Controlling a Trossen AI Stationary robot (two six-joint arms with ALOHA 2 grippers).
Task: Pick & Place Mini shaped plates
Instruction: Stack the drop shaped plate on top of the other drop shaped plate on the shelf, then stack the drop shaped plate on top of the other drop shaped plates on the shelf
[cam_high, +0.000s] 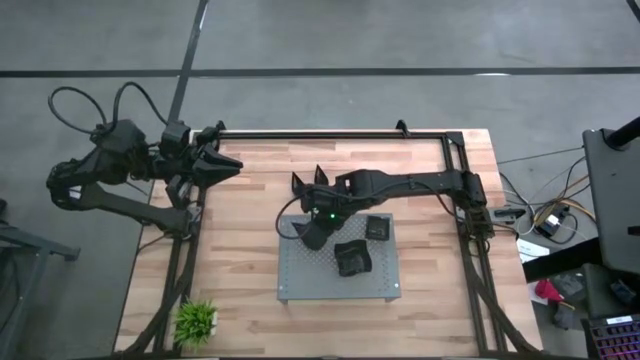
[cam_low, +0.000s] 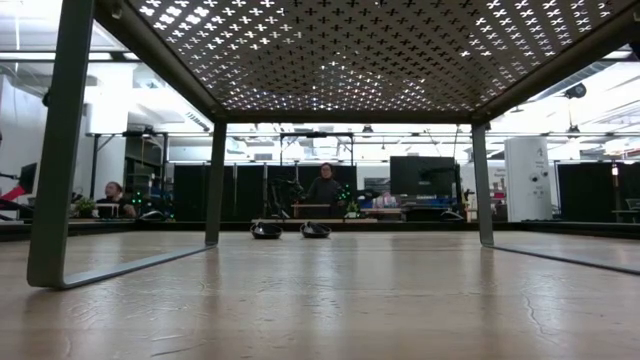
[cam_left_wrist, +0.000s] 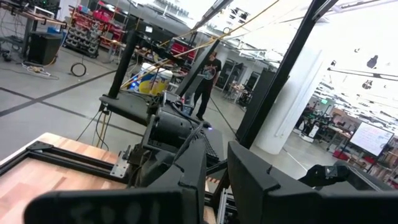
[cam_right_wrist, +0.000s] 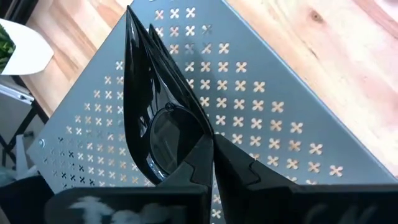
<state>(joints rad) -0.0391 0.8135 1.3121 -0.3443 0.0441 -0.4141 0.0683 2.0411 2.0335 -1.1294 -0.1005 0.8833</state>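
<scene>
My right gripper (cam_high: 313, 222) (cam_right_wrist: 213, 163) hangs over the far-left corner of the grey perforated board (cam_high: 385, 285) and is shut on glossy black teardrop plates (cam_right_wrist: 163, 118). Two pointed tips show there, one plate nested in another. On the board lie a square black plate (cam_high: 377, 227) and a dark cluster of plates (cam_high: 352, 258). Two pointed black plates (cam_high: 297, 183) rest on the bare wood beyond the board. They also show as two plates (cam_low: 265, 230) in the low view. My left gripper (cam_high: 222, 163) (cam_left_wrist: 216, 155) waits at the far-left corner, open by a narrow gap. My right gripper pinches the nested teardrop plates between its two fingers at the rim of their rounded end (cam_right_wrist: 200, 142), coming from above at a slant. The plates stand on edge, pointed tips (cam_right_wrist: 129, 14) away from the fingers, over the board. Whether they touch it, I cannot tell.
The board stands on metal legs (cam_low: 55, 200), raised above the wooden table (cam_high: 240, 260). A small green plant (cam_high: 197, 320) sits at the near-left corner. A black frame (cam_high: 330, 133) runs along the far edge and down both sides. People (cam_low: 325, 188) stand in the room behind.
</scene>
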